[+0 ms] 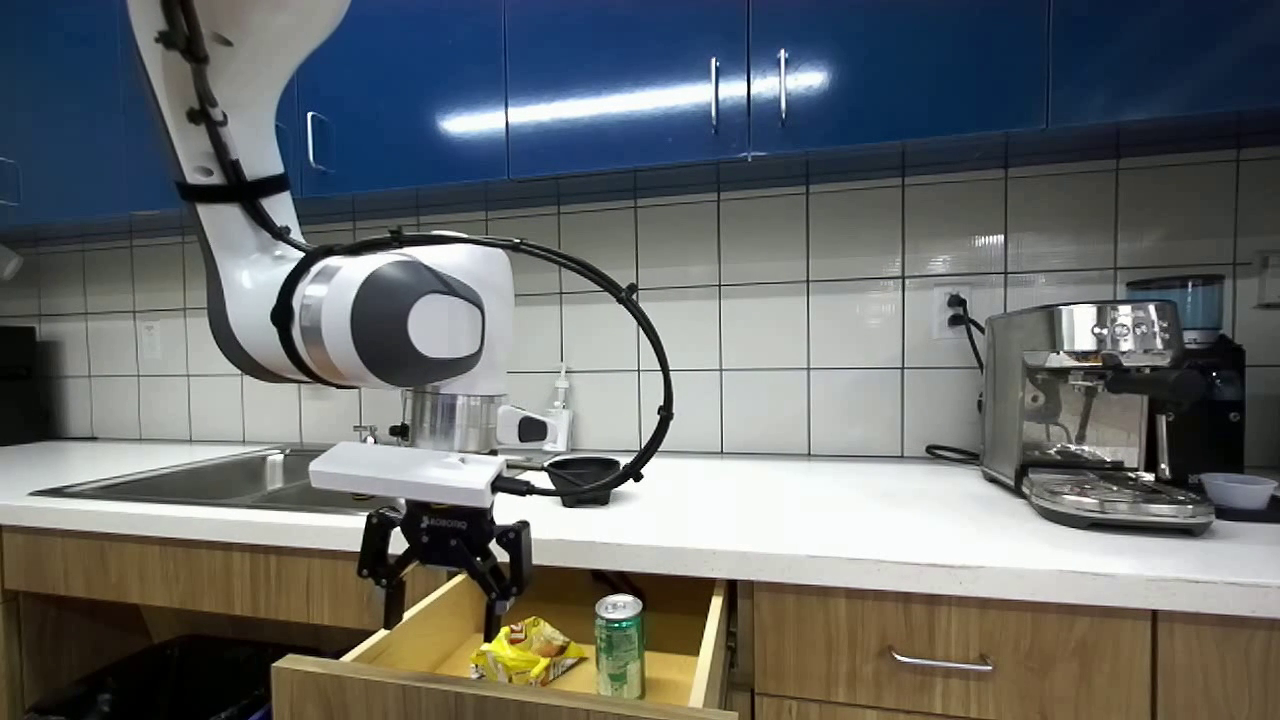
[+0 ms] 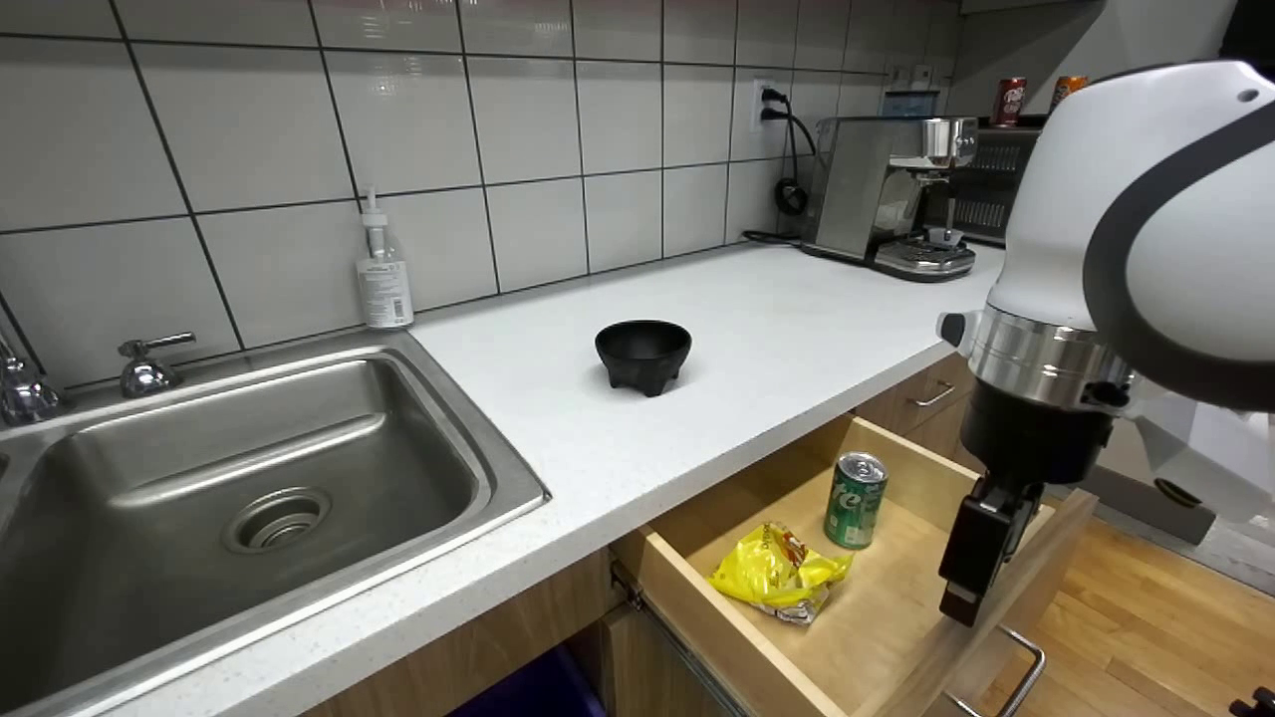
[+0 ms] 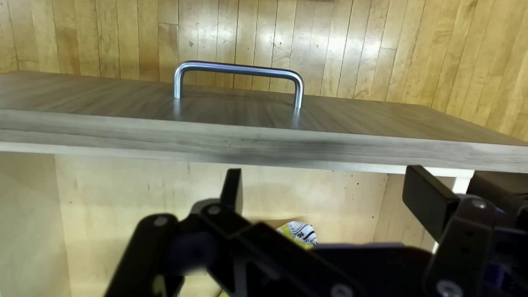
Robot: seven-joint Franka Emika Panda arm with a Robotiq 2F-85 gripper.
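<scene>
Inside the open drawer (image 2: 892,578), see the yellow bag (image 2: 777,578): probably light and soft; best pinched at its raised middle. Rightward in the drawer, find the green can (image 2: 855,503): likely smooth, slippery; best gripped around its side. Rightmost, near the drawer's front, see the gripper (image 2: 974,588), with fingers (image 3: 428,201) spread wide, holding nothing; unclear whether touching the drawer.

The bag (image 2: 777,573) is yellow, the can (image 2: 855,508) green and silver, the claw (image 1: 443,613) black, the drawer front (image 1: 400,698) brown-grained

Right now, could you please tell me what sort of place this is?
Most likely a kitchen: a steel sink set into a white counter, an espresso machine, and blue wall cabinets above.
</scene>
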